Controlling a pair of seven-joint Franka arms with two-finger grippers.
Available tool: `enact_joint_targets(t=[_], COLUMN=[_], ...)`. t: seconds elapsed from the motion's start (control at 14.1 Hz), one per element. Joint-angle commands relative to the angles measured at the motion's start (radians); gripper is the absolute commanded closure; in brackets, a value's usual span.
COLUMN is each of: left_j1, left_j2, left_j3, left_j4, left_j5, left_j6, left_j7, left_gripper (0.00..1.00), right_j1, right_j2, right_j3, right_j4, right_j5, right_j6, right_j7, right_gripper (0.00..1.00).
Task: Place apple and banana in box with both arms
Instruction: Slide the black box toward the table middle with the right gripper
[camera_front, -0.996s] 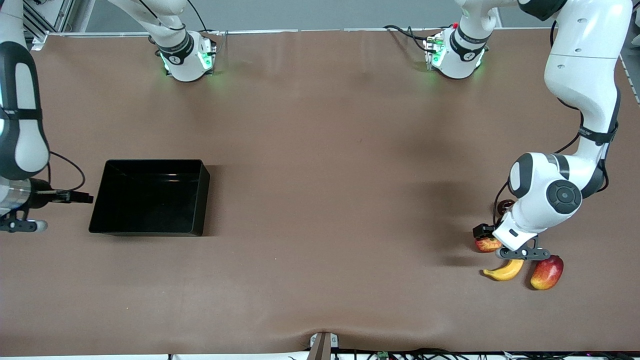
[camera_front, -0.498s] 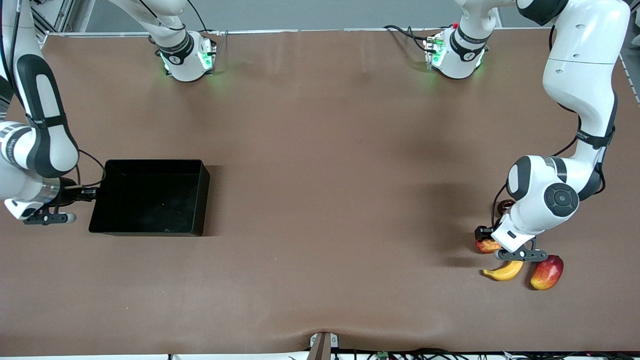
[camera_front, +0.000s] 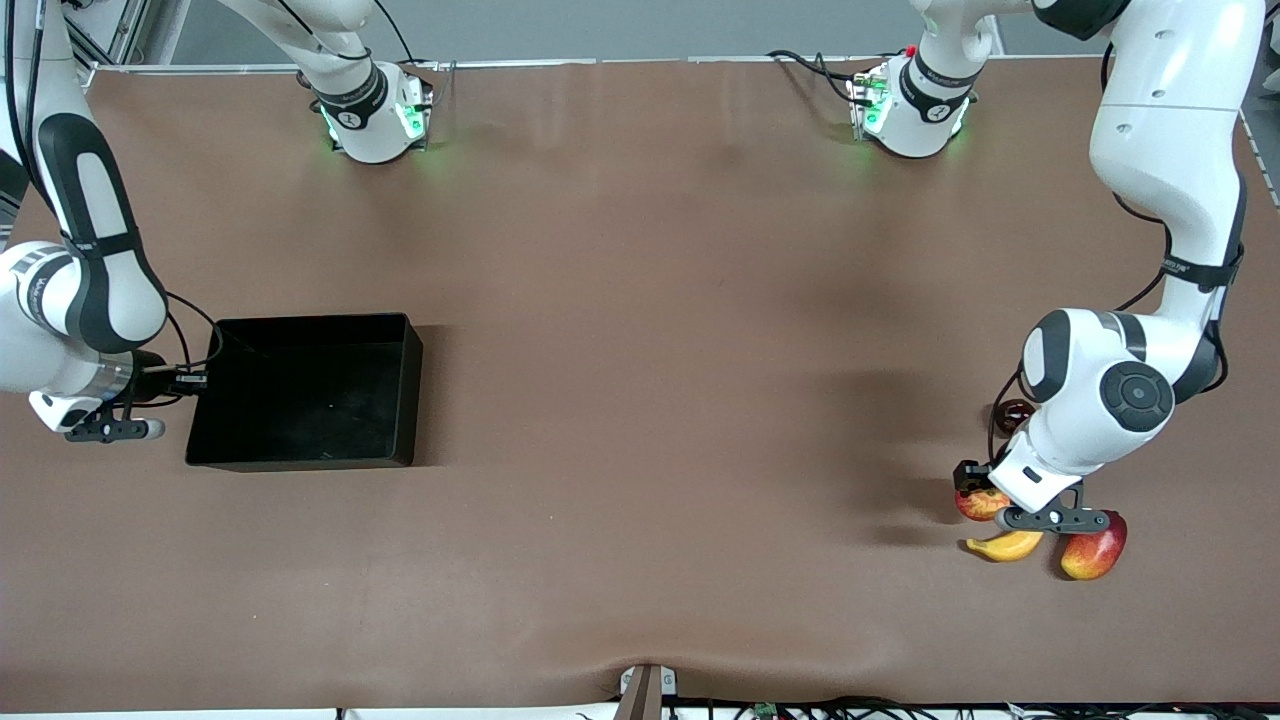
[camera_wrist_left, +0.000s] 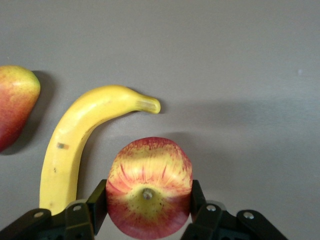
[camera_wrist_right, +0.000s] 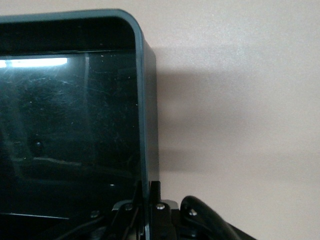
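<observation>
At the left arm's end of the brown surface (camera_front: 640, 400), the left arm's black two-finger tool (camera_wrist_left: 146, 210) has its fingers (camera_wrist_left: 98, 206) pressed against both sides of the small round red apple streaked with yellow (camera_wrist_left: 149, 187), gripping it with the stem dimple facing the wrist camera. Just beside the apple lies the curved yellow banana with dark tips (camera_wrist_left: 80, 145), resting on the surface slightly nearer the front camera, and the larger oval red-and-yellow mango (camera_front: 1093, 548) lies just beside the banana. At the right arm's end sits the shallow rectangular black plastic box with glossy walls (camera_front: 305, 392). The right arm's black tool (camera_wrist_right: 149, 202) is at the box's end wall, its fingers closed on that thin wall, one inside the box and one outside.
</observation>
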Motion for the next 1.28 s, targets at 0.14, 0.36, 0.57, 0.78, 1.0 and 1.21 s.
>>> enact_joint_targets(t=[0.14,0.36,0.57,0.78,1.0,1.21], left_j1=[-0.024,-0.026,-0.026,-0.027,-0.024,-0.023], left_j2=[-0.099,-0.139,-0.179,-0.208,-0.235,-0.258], left_j3=[-0.018,-0.02,-0.043,-0.047,-0.072,-0.105], left_j4=[-0.011,-0.013,-0.011,0.007,0.016,0.018], left_j5=[0.013,0.015,0.013,0.013,0.01,0.01], left_j6=[-0.12,-0.178,-0.232,-0.318,-0.381,-0.431], left_j7=[-0.048,-0.048,-0.05,-0.09,-0.094,-0.148], left_gripper=[1.0,1.0,1.0,1.0,1.0,1.0], right_j1=[0.021,0.072,0.179,0.335,0.461,0.569], right_j2=[-0.022,-0.024,-0.03,-0.026,-0.01,0.023], right_j3=[0.016,0.016,0.021,0.021,0.021,0.021], right_j4=[0.215,0.29,0.301,0.325,0.358,0.358], right_j5=[0.026,0.113,0.167,0.172,0.175,0.198], right_j6=[-0.305,-0.422,-0.444,-0.428,-0.413,-0.306], right_j7=[-0.015,0.051,0.208,0.406,0.52,0.583], right_gripper=[1.0,1.0,1.0,1.0,1.0,1.0])
